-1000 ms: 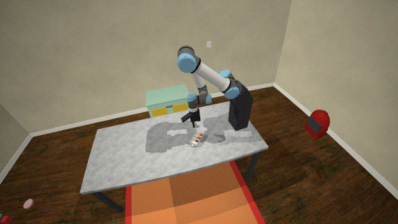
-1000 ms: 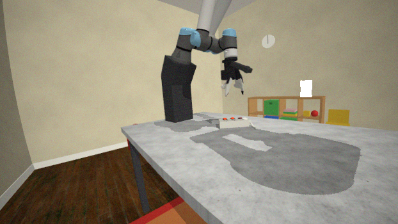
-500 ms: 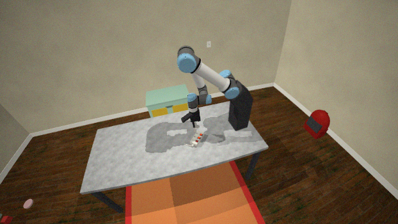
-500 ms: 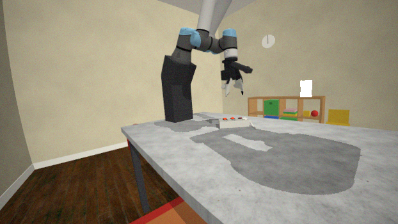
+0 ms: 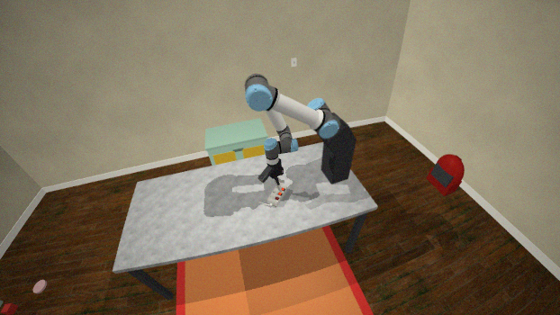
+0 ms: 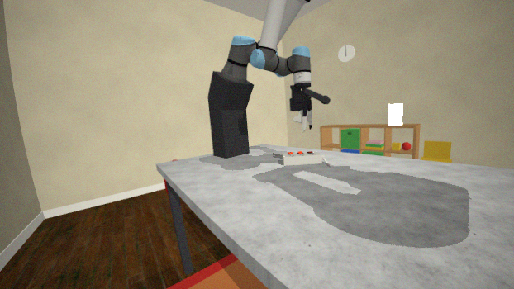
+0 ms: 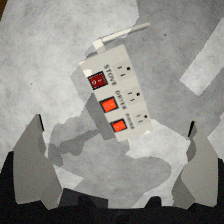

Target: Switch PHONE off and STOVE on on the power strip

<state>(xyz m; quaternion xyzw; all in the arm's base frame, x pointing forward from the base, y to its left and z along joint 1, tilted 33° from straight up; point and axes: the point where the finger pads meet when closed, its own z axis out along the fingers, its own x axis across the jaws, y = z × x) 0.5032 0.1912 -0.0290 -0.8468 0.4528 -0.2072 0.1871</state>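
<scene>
A white power strip (image 7: 115, 102) lies face up on the grey table, also seen in the top view (image 5: 278, 194) and the exterior view (image 6: 300, 158). In the wrist view it carries three red rocker switches. The STOVE switch (image 7: 96, 81) looks darker than the other two. The middle switch (image 7: 108, 105) and the PHONE switch (image 7: 118, 125) glow bright orange-red. A short cord stub (image 7: 120, 35) leaves the STOVE end. My gripper (image 7: 117, 119) is open and empty, hovering above the strip near its PHONE end; it also shows in the exterior view (image 6: 304, 121) and the top view (image 5: 271, 176).
The arm's dark base (image 5: 338, 153) stands on the table behind the strip. A green and yellow cabinet (image 5: 235, 140) is behind the table. A wooden shelf with toys (image 6: 369, 141) stands by the far wall. A red object (image 5: 447, 174) sits by the right wall.
</scene>
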